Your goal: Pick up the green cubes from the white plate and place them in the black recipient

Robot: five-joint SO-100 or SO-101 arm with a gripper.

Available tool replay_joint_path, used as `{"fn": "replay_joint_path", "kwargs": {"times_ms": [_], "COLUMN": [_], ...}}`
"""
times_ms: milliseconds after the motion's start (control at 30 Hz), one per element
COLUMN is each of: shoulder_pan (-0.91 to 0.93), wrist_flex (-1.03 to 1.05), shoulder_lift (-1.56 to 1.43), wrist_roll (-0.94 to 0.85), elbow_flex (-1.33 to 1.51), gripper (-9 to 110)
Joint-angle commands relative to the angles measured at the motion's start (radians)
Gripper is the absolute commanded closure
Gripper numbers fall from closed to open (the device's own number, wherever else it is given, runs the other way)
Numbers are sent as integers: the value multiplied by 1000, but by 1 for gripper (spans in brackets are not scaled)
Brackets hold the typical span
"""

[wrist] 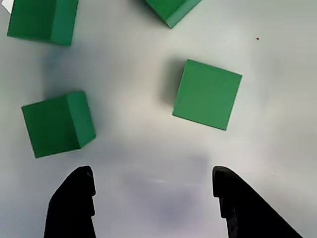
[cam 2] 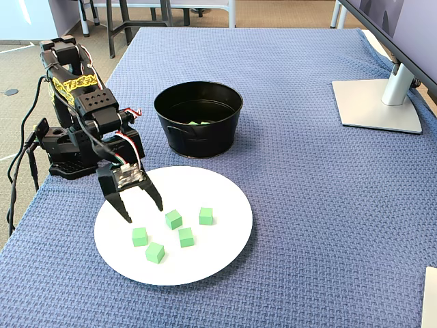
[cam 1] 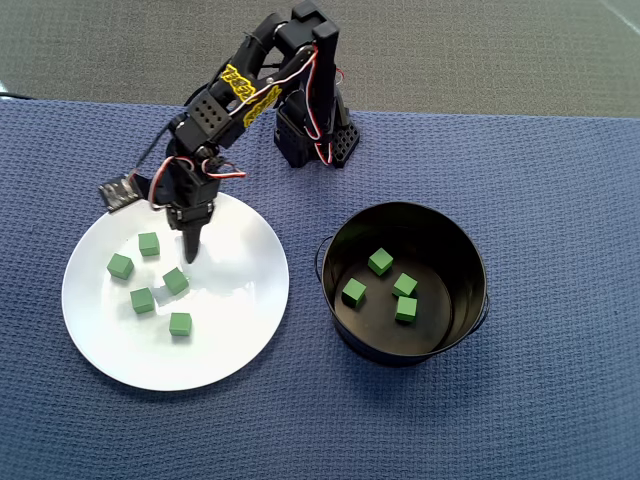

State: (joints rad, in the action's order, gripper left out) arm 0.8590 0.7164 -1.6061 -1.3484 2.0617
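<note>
A black robot arm's gripper (cam 2: pixel 143 209) hangs spread wide and empty over a white plate (cam 1: pixel 230 350) holding five green cubes (cam 1: pixel 149 244) (nothing blocks them). Four more lie inside the black pot (cam 1: pixel 345 334) nearby; a monitor stand (cam 2: pixel 377 104) sits well apart on the blue cloth (cam 2: pixel 307 225).

- An office or workroom, by the look of it; the table (cam 2: pixel 307 171) is covered with a blue woven cloth that runs to every edge
- At about 2 o'clock in the fixed view stands a silver monitor foot (cam 2: pixel 377 106) with the dark edge of a screen (cam 2: pixel 403 27) above it
- At 12 o'clock, beyond the table, chair or stool legs (cam 2: pixel 123 17) stand on a grey carpeted floor (cam 2: pixel 20 68); the same carpet (cam 1: pixel 450 50) shows in the overhead view
</note>
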Motion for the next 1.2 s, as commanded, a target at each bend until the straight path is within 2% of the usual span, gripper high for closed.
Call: {"fn": "replay_joint_path", "kwargs": {"times_ms": [0, 500, 1033, 1100, 1133, 1167], "shoulder_pan": [26, 110, 109, 109, 109, 106], "wrist_flex": [11, -2, -3, -12, -20, -32], "shoulder_lift": [14, 146, 206, 202, 201, 201], "wrist_roll": [75, 144, 199, 207, 215, 241], "elbow_flex": [-92, -196, -252, -245, -242, -241], "gripper": [78, 79, 80, 82, 87, 101]}}
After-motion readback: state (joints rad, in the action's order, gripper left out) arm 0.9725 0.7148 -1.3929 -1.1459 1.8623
